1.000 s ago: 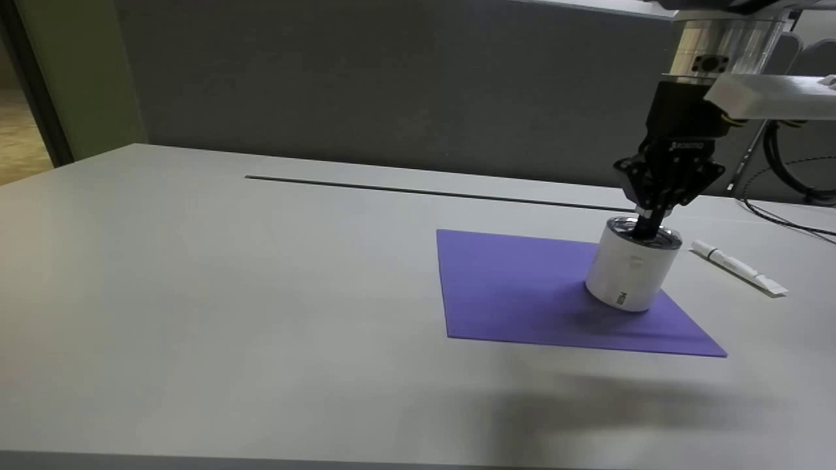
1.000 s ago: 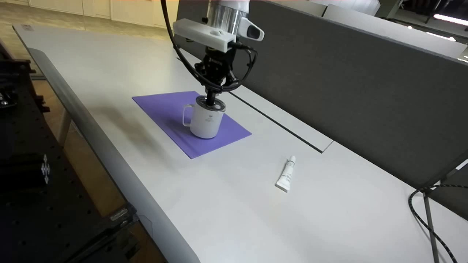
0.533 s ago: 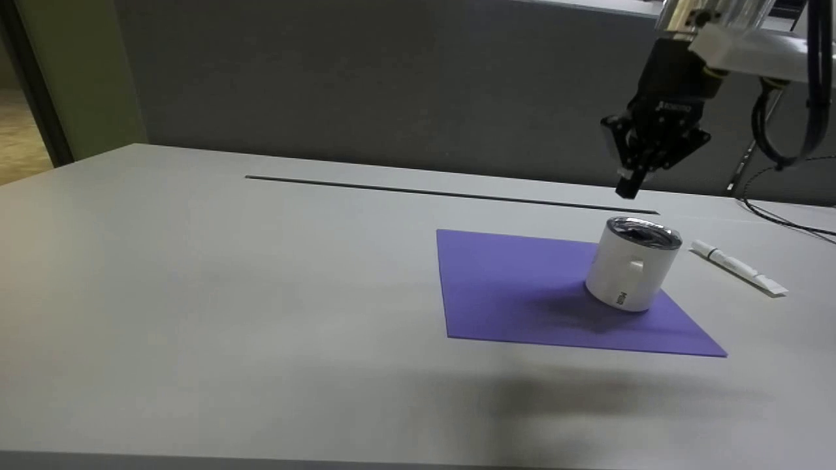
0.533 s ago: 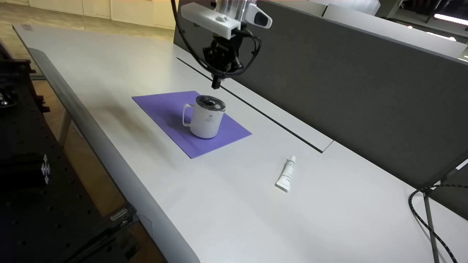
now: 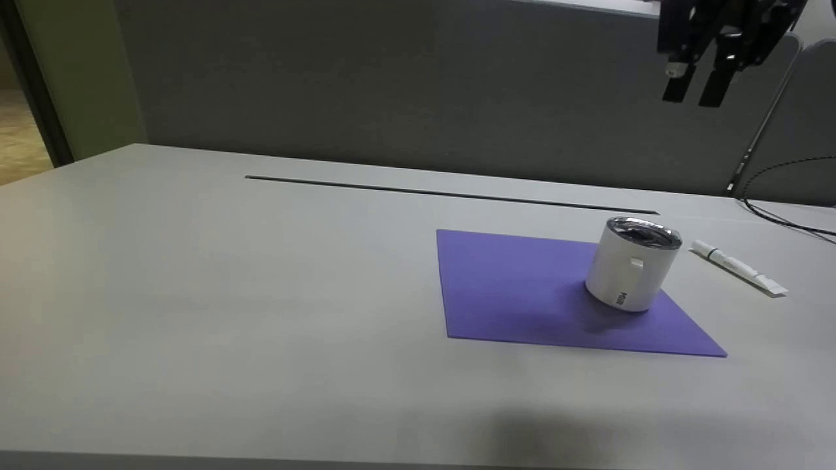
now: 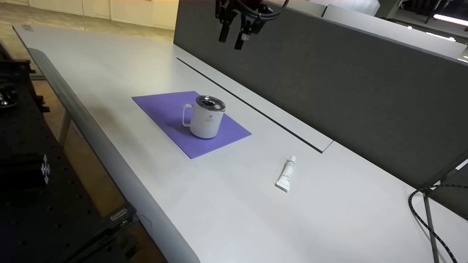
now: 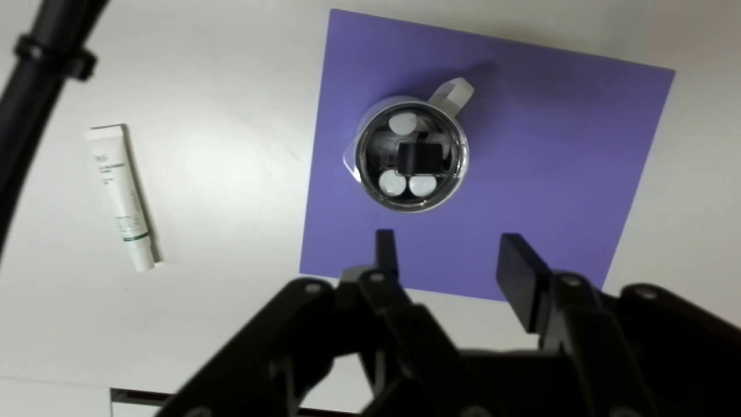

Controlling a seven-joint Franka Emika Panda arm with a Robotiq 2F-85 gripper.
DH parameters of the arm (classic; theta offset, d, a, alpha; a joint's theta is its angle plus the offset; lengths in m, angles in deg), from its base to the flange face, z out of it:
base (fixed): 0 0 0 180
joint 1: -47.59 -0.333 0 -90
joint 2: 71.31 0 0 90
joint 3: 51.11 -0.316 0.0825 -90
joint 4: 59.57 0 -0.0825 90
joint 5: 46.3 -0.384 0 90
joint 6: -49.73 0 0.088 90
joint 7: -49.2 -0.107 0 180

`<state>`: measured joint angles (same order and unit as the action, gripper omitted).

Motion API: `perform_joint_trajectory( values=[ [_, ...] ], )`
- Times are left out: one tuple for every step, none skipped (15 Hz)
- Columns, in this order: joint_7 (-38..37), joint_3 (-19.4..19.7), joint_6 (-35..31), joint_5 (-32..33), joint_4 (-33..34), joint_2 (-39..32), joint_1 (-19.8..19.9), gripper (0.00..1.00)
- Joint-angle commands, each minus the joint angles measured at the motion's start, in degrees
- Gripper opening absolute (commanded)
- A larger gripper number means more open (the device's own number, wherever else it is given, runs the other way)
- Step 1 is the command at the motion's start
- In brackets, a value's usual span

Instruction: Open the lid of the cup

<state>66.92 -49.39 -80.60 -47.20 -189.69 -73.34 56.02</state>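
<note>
The white cup (image 5: 620,274) stands upright on a purple mat in both exterior views, with its handle (image 6: 186,115) showing. The dark silvery lid (image 5: 643,233) sits on the cup's top; it also shows from above in the wrist view (image 7: 379,142), with a black tab and white round spots. My gripper (image 5: 693,96) is open and empty, well above the cup and apart from it, at the top of both exterior views. In the wrist view the fingertips (image 7: 447,240) are spread, and the cup and lid appear beyond them.
The purple mat (image 5: 503,287) lies flat on the white table under the cup. A white tube (image 6: 286,175) lies on the table beside the mat. A grey partition (image 6: 347,91) rises along the table's back edge. A dark cable (image 6: 420,215) hangs at the far end.
My gripper was shut with its fingers at the lid one second ago. It has risen away from the cup and opened. The cup and lid have not visibly moved.
</note>
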Motion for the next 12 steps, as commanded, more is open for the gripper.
perform_joint_trajectory(
  values=[
    [-1.93, 1.82, 4.39, 4.45, 2.52, 0.74, -0.97, 0.8],
    [-2.2, 1.98, 4.82, 5.46, 2.78, 0.64, -1.04, 0.88],
    [-2.31, 2.13, 4.98, 6.21, 2.98, 0.39, -1.09, 0.93],
    [-2.66, 2.2, 5.07, 7.11, 3.07, 0.05, -1.16, 0.99],
    [-2.81, 2.23, 5.09, 7.71, 3.07, -0.21, -1.24, 1.0],
    [-2.75, 2.23, 5.06, 8.01, 3.02, -0.44, -1.33, 1.0],
    [-2.93, 2.23, 5.01, 8.56, 3.0, -0.65, -1.43, 1.0],
    [-3.02, 2.21, 4.89, 8.79, 3.0, -0.95, -1.54, 1.0],
    [-3.35, 2.2, 5.0, 9.03, 3.07, -1.25, -1.64, 1.0],
    [-3.08, 2.18, 5.98, 9.68, 3.1, -1.45, -1.75, 1.0],
    [-0.89, 2.27, 3.87, 7.87, 1.58, -0.62, -1.51, 1.0],
    [-0.9, 2.25, 4.21, 8.16, 1.58, -0.87, -1.59, 0.99]
  ],
)
